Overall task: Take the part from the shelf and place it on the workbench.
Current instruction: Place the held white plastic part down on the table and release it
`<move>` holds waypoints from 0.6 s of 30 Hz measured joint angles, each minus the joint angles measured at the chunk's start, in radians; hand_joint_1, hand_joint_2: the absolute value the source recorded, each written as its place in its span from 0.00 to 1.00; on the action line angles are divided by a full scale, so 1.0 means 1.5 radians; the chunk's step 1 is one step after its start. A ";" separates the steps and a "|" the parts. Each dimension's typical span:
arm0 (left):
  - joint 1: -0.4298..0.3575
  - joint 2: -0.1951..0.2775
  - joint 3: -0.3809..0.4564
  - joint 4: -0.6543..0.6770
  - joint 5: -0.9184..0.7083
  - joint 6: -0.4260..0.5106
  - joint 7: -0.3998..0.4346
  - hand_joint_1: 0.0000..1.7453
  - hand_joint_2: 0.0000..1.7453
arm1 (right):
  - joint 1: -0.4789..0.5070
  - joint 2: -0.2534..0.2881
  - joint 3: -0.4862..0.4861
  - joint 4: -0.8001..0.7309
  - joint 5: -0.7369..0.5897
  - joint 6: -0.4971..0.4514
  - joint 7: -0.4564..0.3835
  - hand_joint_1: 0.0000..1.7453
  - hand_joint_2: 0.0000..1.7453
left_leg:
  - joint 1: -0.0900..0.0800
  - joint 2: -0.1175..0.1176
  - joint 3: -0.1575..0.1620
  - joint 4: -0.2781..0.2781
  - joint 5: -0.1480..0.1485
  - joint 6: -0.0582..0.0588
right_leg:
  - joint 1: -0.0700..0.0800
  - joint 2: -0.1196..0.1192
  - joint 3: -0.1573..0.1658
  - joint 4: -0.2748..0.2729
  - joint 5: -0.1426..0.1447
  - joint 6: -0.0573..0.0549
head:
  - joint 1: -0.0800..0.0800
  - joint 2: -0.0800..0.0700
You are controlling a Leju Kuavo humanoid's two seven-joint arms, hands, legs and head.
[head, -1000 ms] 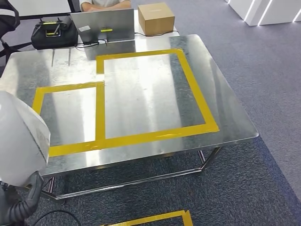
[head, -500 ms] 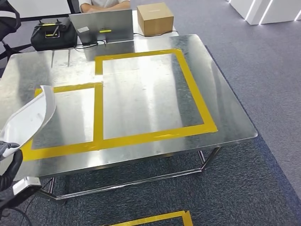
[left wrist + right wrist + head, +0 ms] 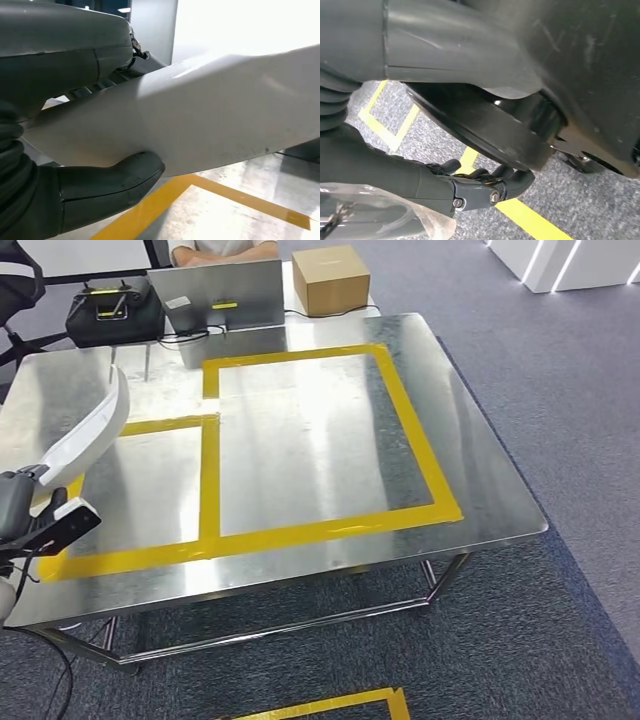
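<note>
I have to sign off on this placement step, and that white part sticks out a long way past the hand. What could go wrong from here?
1. The left robot hand grips the long white curved plastic part near one end only; the free end could sag or twist loose.
2. The part hangs over the left edge of the shiny steel workbench, near the yellow tape rectangle; released too early, it might tip off onto the carpet.

The part [image 3: 87, 435] is a long, curved white panel with a smooth matte skin and a rounded far end. The left hand [image 3: 19, 508] holds it by its near end, tilted up, above the left edge of the steel tabletop [image 3: 302, 440] and its yellow tape rectangle [image 3: 143, 490].
</note>
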 joint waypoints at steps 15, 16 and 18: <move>-0.158 -0.057 -0.102 0.264 -0.059 0.018 0.026 0.25 1.00 | -0.002 0.000 0.009 -0.001 0.009 0.004 0.006 0.00 0.25 | 0.000 0.001 0.000 0.000 0.000 0.000 | 0.000 0.002 0.004 0.000 0.001 0.000 | 0.000 0.000; -0.159 -0.058 -0.105 0.267 -0.057 0.019 0.027 0.00 1.00 | -0.002 0.000 0.009 -0.001 0.009 0.004 0.006 0.00 0.00 | 0.000 0.001 0.000 0.000 0.000 0.000 | 0.000 0.002 0.004 0.000 0.001 0.000 | 0.000 0.000; -0.159 -0.061 -0.107 0.273 -0.052 0.025 0.032 0.00 1.00 | -0.002 0.000 0.010 -0.001 0.010 0.004 0.007 0.00 0.00 | 0.000 0.001 0.000 0.000 0.000 0.000 | 0.000 0.002 0.004 0.000 0.001 0.000 | 0.000 0.000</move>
